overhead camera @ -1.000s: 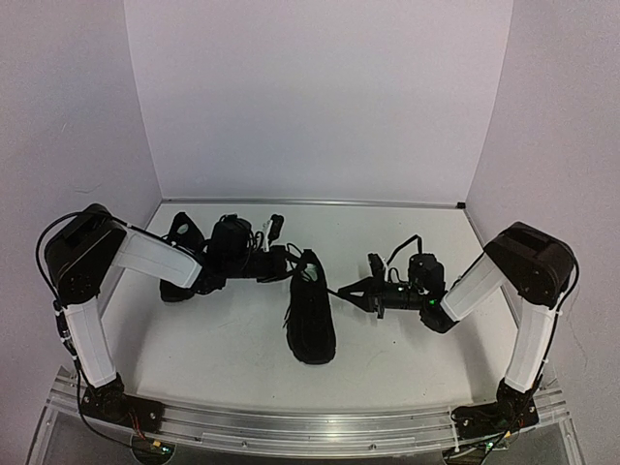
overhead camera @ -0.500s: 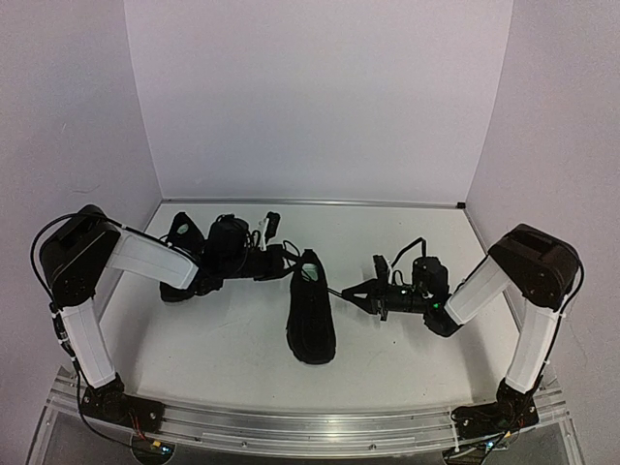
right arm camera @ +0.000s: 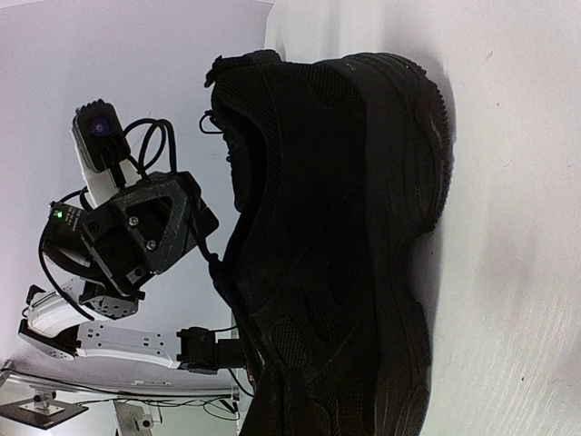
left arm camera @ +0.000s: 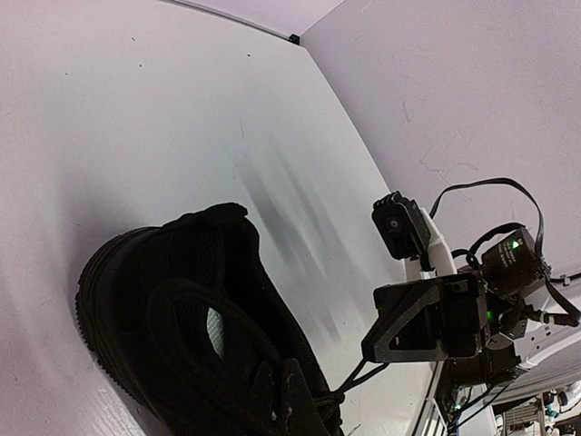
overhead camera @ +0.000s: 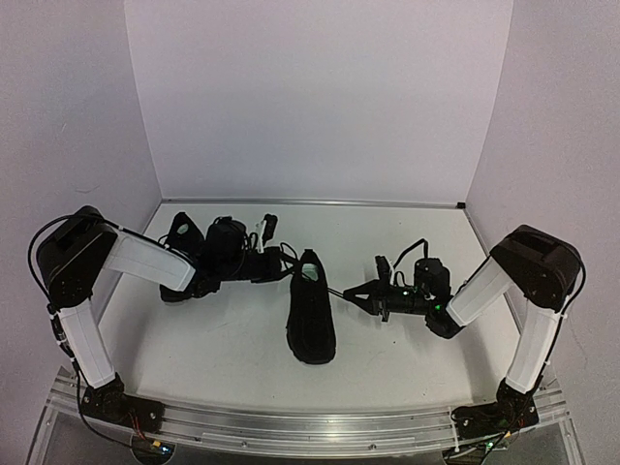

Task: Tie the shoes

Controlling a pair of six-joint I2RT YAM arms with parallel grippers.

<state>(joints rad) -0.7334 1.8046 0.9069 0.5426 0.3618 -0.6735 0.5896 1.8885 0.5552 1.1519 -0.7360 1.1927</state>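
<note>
One black shoe (overhead camera: 312,310) lies in the middle of the table, toe toward me. It fills the left wrist view (left arm camera: 182,318) and the right wrist view (right arm camera: 345,227). The second black shoe (overhead camera: 178,235) lies at the far left, partly hidden behind my left arm. My left gripper (overhead camera: 286,263) is at the middle shoe's left side near its opening, shut on a thin black lace (right arm camera: 216,268). My right gripper (overhead camera: 349,291) is just right of the shoe, shut on another lace end (left arm camera: 356,371), which runs taut to the shoe's tongue.
The white table (overhead camera: 232,339) is walled by pale panels at the back and both sides. Its near edge is an aluminium rail (overhead camera: 310,421) that carries both arm bases.
Both grippers have drawn slightly apart, the left one leftward and the right one rightward, with the laces still held. The shoes have not moved.
</note>
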